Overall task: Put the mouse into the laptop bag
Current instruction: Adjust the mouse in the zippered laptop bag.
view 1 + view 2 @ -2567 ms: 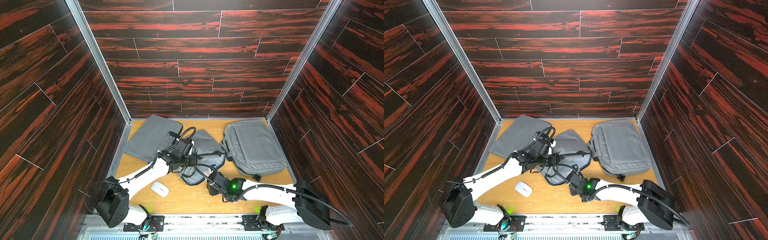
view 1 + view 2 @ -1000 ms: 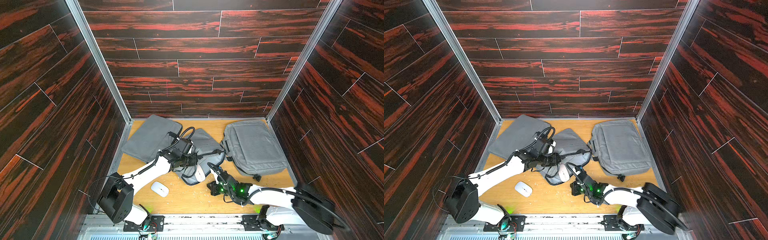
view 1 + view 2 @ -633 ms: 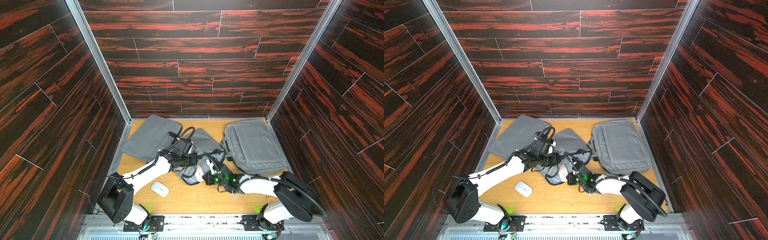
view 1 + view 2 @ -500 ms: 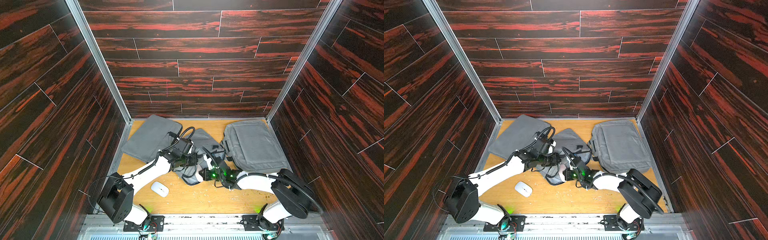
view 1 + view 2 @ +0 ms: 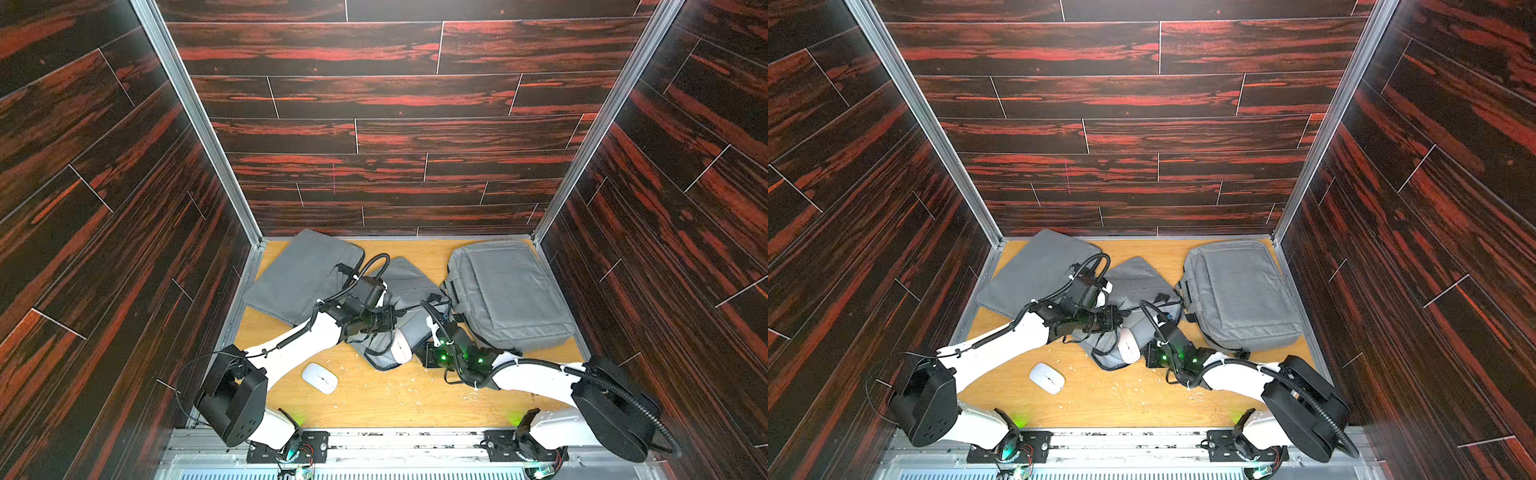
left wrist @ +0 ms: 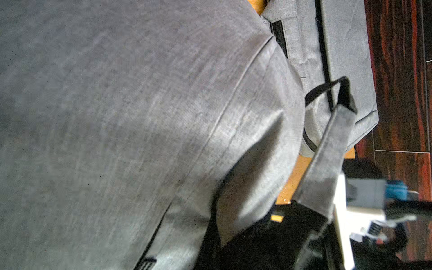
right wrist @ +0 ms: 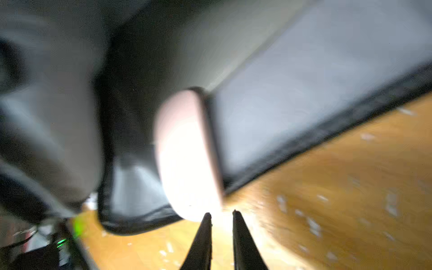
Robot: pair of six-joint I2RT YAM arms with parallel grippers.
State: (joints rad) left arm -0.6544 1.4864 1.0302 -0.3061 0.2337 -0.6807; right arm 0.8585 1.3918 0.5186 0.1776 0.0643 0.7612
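- White mouse lying half in, half out of the open mouth of the middle laptop bag, exposed end pointing toward the front edge of the worktop; shown so in both top views.
- Left gripper at the bag's upper flap, fingers pressed together, apparently pinching the fabric and lifting the mouth open. Hold that lift steady to prevent sagging onto the mouse.
- Right gripper just behind the mouse's exposed end, fingers parted by a narrow gap with nothing between them. Looks like a let-go or a nudge, not a grasp.
- Push along the mouse's long axis, straight into the pocket, tips low and centred.
- Avoid an off-centre shove: risk of spinning the smooth shell sideways against the black zip edge.
- Stop pressing once clear of the zip line; watch for the soft bag sliding toward the back edge instead of taking the mouse in.
- Ignore the second mouse lying loose toward the front-left corner, well apart from the bag's mouth.
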